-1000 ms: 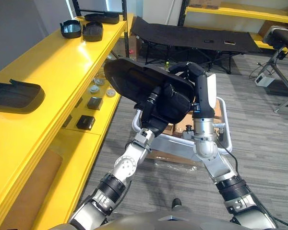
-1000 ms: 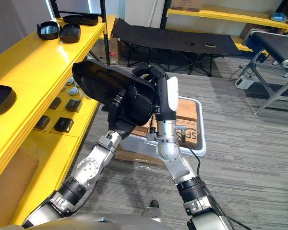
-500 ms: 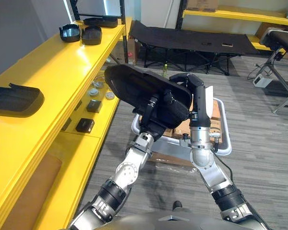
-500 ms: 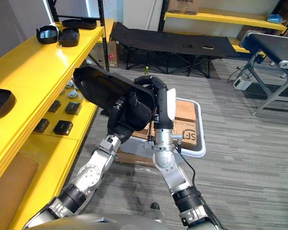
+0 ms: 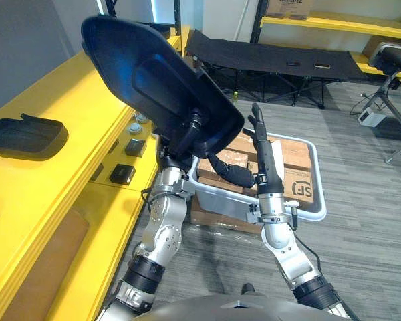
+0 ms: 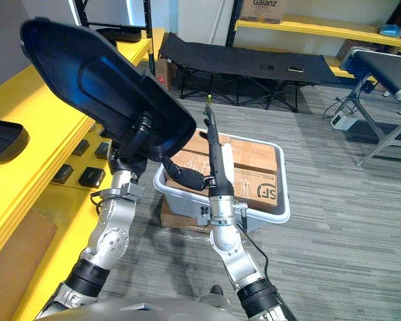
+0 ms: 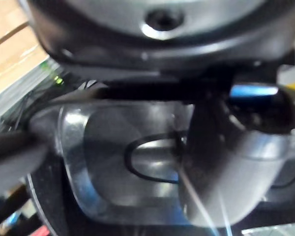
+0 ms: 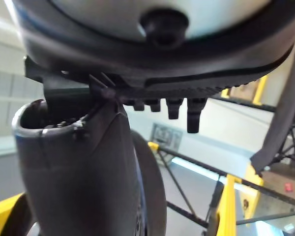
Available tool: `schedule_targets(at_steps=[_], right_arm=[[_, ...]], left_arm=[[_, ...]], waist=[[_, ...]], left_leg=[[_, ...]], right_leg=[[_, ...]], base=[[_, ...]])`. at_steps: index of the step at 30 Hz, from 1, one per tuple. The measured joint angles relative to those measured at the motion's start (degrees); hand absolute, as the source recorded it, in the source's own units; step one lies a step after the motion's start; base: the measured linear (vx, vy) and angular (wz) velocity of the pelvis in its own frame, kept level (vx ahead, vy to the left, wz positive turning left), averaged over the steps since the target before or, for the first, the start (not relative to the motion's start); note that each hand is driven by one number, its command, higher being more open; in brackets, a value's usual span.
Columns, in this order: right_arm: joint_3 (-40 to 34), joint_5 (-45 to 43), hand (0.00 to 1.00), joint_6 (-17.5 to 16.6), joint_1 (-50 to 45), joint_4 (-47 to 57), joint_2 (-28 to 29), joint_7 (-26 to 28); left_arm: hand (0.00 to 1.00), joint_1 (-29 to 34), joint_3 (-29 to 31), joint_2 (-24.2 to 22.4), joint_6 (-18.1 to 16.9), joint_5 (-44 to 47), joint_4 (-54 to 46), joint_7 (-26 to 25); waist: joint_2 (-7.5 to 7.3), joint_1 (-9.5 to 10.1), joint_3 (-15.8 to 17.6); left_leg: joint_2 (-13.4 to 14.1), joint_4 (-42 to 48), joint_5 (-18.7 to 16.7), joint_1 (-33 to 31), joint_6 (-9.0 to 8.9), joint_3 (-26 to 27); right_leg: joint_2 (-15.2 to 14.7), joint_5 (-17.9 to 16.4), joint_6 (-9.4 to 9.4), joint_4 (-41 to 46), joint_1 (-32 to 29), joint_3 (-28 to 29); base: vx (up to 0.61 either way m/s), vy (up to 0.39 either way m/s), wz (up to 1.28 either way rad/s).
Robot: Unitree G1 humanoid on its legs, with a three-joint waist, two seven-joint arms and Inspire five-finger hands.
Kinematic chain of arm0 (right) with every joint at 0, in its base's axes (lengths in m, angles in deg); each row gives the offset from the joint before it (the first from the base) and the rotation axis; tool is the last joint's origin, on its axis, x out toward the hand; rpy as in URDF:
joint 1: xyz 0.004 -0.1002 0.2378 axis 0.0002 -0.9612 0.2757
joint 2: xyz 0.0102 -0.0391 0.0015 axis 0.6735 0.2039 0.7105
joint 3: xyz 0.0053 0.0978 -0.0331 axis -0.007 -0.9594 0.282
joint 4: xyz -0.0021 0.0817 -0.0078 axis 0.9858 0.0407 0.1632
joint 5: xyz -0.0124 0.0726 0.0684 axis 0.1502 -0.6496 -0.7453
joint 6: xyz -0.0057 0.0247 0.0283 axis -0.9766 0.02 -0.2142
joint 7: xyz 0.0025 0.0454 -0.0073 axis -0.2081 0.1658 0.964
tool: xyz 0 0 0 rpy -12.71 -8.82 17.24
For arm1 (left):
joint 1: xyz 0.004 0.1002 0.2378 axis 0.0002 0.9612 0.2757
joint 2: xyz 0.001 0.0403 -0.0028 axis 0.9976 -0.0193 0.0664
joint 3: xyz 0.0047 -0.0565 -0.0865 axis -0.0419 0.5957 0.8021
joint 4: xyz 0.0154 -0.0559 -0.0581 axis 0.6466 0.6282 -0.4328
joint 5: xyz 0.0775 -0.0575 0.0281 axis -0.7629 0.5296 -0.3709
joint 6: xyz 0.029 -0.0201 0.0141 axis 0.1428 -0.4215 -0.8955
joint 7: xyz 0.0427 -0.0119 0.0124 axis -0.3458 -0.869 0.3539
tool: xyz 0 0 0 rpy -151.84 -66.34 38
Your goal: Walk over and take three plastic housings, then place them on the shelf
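Note:
A large black plastic housing (image 5: 154, 73) is raised high beside the yellow shelf (image 5: 67, 100), hollow side toward me. My left hand (image 5: 187, 134) is shut on its lower edge from underneath and bears it alone. The left wrist view has the glossy housing (image 7: 113, 162) right against the hand. To the right of the housing, apart from it, my right hand (image 5: 262, 144) stands upright and open, fingers straight. A second black housing (image 5: 23, 134) lies on the shelf's top at the left. More dark housings (image 6: 123, 33) sit at the shelf's far end, partly hidden.
A grey bin (image 5: 307, 207) of cardboard boxes stands on the floor under my hands. Small black boxes (image 5: 122, 174) lie on the shelf's lower level. A black folding cot (image 5: 274, 57) and another yellow rack (image 5: 334, 23) stand behind. Grey carpet lies open to the right.
My right hand has let go of the housing and straightened. My left hand has swung the housing up and to the left, toward the shelf. The camera has shifted too.

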Motion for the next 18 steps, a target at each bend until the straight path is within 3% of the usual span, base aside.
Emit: schedule_targets(at_steps=[5, 7, 10, 14, 18], right_arm=[[-3.6, -2.8, 1.0, 4.3, -3.5, -0.5, 0.1, -1.0], [-4.5, -4.5, 1.0, 4.6, -4.6, -0.6, 0.2, -0.8], [-5.5, -14.9, 1.0, 4.2, -6.2, -0.6, 0.5, 8.0], [-4.9, -24.8, 1.0, 4.3, -9.1, -0.5, 0.7, 18.2], [-5.8, -26.7, 1.0, 4.3, -10.6, 0.1, 1.9, 20.3]], left_arm=[[0.0, 0.0, 5.9, -0.6, 0.0, -15.9, -0.2, -8.4], [0.0, 0.1, 7.9, -0.8, 0.1, -21.5, -0.2, -11.1], [0.0, 1.0, 9.8, -0.1, 0.4, -32.9, -0.8, -13.3], [0.0, 4.9, 9.5, 1.6, 1.1, -37.0, -6.2, -10.4], [0.0, 9.0, 9.7, 2.4, 0.9, -35.7, -7.3, -5.2]], waist=[[0.63, -0.1, -0.4], [0.74, -0.12, -0.4], [0.75, -0.19, -0.4], [0.86, -0.27, -0.5], [1.07, -0.24, -0.6]], left_leg=[[0.0, -0.1, 0.0, -0.2, 0.0, -0.1], [0.0, -0.1, 0.0, -0.3, 0.0, -0.1], [0.0, -0.1, 0.0, -0.6, 0.0, -0.1], [0.0, 0.0, 0.0, -1.4, -0.01, -0.5], [0.0, 0.0, -0.1, -1.6, -0.06, -0.5]], right_leg=[[0.0, -0.1, -0.06, -0.1, -0.2, -0.1], [0.0, -0.1, -0.07, -0.1, -0.3, -0.2], [0.0, -0.1, -0.08, -0.1, -0.5, -0.2], [0.0, -0.1, -0.09, -0.2, -1.0, -0.5], [0.0, -0.1, -0.09, -0.2, -1.1, -0.6]], base=[[0.0, 0.0, 0.0], [0.0, 0.0, 0.0], [0.0, 0.0, 0.0], [0.0, 0.002, 0.04], [0.0, 0.0, 0.0]])
